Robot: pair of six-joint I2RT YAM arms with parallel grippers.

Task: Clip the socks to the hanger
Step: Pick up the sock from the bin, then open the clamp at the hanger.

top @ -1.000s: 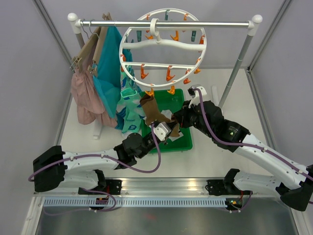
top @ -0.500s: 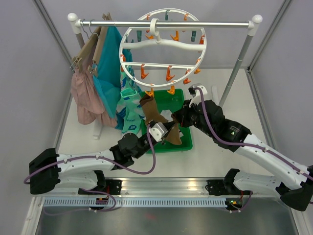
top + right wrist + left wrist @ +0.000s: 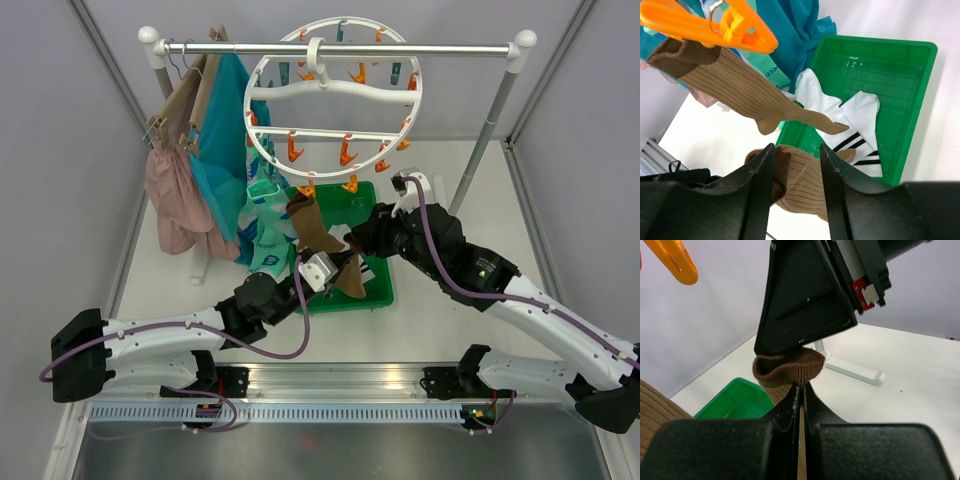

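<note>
The round white hanger (image 3: 335, 95) hangs from the rail, with orange pegs around its ring. One brown sock (image 3: 308, 225) (image 3: 735, 80) dangles from an orange peg (image 3: 725, 22); a mint patterned sock (image 3: 265, 225) hangs beside it. My left gripper (image 3: 338, 268) (image 3: 801, 387) is shut on the cuff of a second brown sock (image 3: 790, 367) (image 3: 800, 182). My right gripper (image 3: 352, 243) (image 3: 796, 160) stands open around that same sock, its fingers (image 3: 832, 170) apart. White socks with dark stripes (image 3: 855, 125) lie in the green bin (image 3: 930, 75).
Tan hangers with a pink garment (image 3: 175, 195) and a teal garment (image 3: 225, 140) crowd the rail's left end. The rack's right post (image 3: 490, 130) slants down behind my right arm. The green bin (image 3: 380, 290) sits under both grippers.
My right gripper has opened, letting go of the brown sock. The left gripper stays shut on the sock, and its arm has shifted slightly left and back.
</note>
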